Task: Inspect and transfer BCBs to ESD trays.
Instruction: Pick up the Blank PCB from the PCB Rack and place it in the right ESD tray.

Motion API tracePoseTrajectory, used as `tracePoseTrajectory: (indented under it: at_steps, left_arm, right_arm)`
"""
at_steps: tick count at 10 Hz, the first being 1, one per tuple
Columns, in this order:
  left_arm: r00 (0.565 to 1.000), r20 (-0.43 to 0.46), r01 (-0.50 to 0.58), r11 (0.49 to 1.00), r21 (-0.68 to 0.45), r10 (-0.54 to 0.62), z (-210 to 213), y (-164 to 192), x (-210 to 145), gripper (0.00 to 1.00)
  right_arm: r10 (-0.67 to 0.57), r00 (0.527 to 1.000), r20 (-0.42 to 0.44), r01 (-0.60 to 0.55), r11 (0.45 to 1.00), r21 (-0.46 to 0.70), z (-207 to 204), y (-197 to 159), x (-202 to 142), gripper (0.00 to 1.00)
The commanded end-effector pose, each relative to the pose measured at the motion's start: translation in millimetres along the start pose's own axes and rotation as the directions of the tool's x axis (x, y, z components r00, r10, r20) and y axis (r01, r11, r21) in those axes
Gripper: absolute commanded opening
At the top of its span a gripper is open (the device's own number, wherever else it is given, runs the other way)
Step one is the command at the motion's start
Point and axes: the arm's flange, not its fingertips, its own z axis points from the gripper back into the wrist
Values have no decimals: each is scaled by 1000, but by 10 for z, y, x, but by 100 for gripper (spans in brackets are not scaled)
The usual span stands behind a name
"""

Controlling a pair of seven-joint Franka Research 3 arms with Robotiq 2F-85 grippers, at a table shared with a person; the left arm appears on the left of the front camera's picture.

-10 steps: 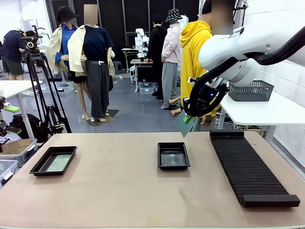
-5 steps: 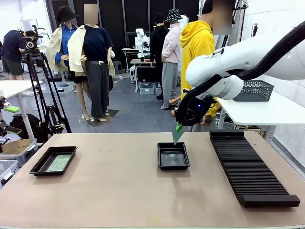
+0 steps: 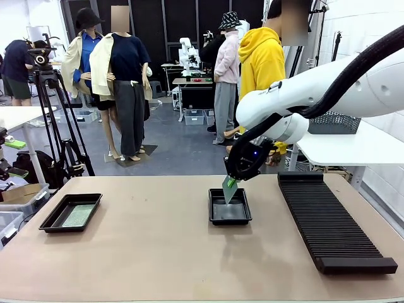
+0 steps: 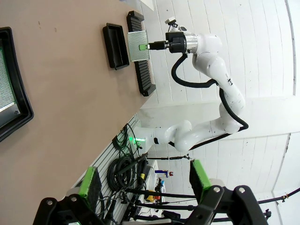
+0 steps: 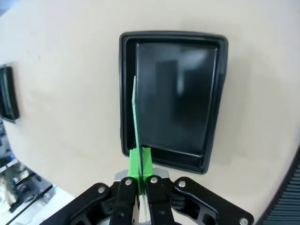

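Pinching tilted BCB (image 3: 228, 190) over ESD tray (image 3: 231, 222): right hand (image 3: 231, 182).

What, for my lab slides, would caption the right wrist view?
Right tool holds a green BCB on edge over the empty black ESD tray.

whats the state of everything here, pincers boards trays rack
right pincer: shut on the held board
held board: on edge above the middle tray, not laid down
middle tray: empty
left tray: holds the other board
other board: lying flat
left pincer: open, empty
rack: slots empty
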Motion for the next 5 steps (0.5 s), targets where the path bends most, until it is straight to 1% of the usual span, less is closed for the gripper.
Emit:
tracePoseTrajectory:
  at_steps: [1, 3, 5]
  left_arm:
    - [1000, 5, 2, 1000, 10, -2, 13, -7, -3, 100]
    - [1000, 5, 2, 1000, 10, -2, 13, -7, -3, 100]
    - [1000, 5, 2, 1000, 10, -2, 13, -7, -3, 100]
  right_arm:
    - [-20, 999, -38, 21, 1000, 14, -129, -10, 156, 0]
    - [-10, 999, -46, 11, 1000, 25, -252, -23, 239, 0]
    - [-15, 997, -72, 18, 999, 39, -371, -69, 303, 0]
